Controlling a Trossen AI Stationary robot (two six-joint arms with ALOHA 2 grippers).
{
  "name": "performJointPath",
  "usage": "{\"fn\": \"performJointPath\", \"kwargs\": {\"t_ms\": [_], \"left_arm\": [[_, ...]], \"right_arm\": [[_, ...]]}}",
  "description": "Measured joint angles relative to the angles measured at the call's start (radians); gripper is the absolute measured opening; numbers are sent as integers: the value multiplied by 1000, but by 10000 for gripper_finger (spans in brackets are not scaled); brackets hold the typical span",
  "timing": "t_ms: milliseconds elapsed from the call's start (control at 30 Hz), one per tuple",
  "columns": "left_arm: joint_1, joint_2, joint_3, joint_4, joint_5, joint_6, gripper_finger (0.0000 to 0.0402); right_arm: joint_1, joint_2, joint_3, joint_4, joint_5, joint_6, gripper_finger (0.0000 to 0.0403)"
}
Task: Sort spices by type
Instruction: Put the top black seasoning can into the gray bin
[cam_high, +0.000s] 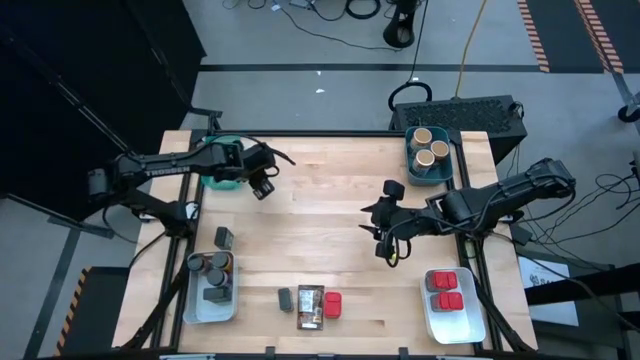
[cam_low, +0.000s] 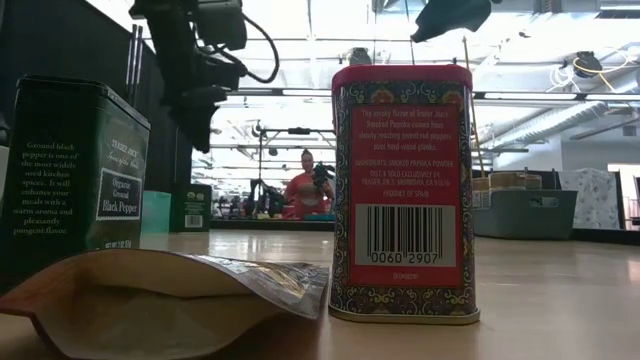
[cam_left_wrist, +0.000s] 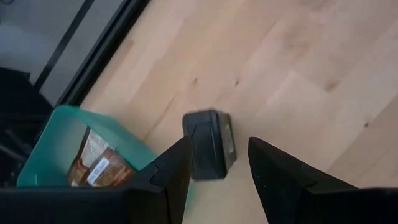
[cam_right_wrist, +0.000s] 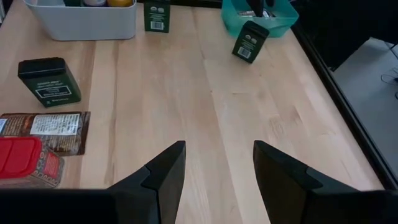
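My left gripper (cam_high: 262, 188) (cam_left_wrist: 214, 146) hangs open above a dark tin (cam_left_wrist: 210, 144) (cam_right_wrist: 250, 40). That tin stands on its base on the table beside the teal bin (cam_left_wrist: 50, 143), which holds brown printed packets (cam_left_wrist: 93, 165). My fingers show on either side of the tin, clear of it. Over the table's middle right, my right gripper (cam_high: 385, 240) (cam_right_wrist: 217, 149) is open and holds nothing. At the near edge a dark tin (cam_high: 286, 298), a flat packet (cam_high: 310, 306) and a red tin (cam_high: 332, 304) lie loose. Another dark tin (cam_high: 223, 238) stands by the left white bin.
The white bin (cam_high: 190, 305) at near left holds dark jars. A white bin (cam_high: 432, 320) at near right holds red tins. The teal bin (cam_high: 410, 165) at far right holds tan cylinders. A bare stretch of wood lies mid-table. A person (cam_low: 305, 185) is far behind the table.
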Motion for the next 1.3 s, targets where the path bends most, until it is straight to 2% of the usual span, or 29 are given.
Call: {"fn": "performJointPath", "kwargs": {"t_ms": [333, 467, 667, 767, 967, 1300], "left_arm": [[26, 0, 0, -119, 46, -25, 169], [25, 0, 0, -118, 47, -25, 207], [26, 0, 0, -113, 0, -52, 287], [35, 0, 0, -88, 0, -54, 310], [60, 55, 0, -84, -2, -103, 318], [101, 165, 0, -79, 2, -48, 318]], "right_arm": [[-24, 0, -4, 0, 0, -41, 171], [-47, 1, -28, -1, -1, -41, 171], [-75, 1, -34, 4, -5, -34, 171], [-77, 1, -34, 4, -5, -32, 171], [-77, 1, -34, 8, -6, -32, 171], [-77, 1, -35, 18, -6, -33, 171]]}}
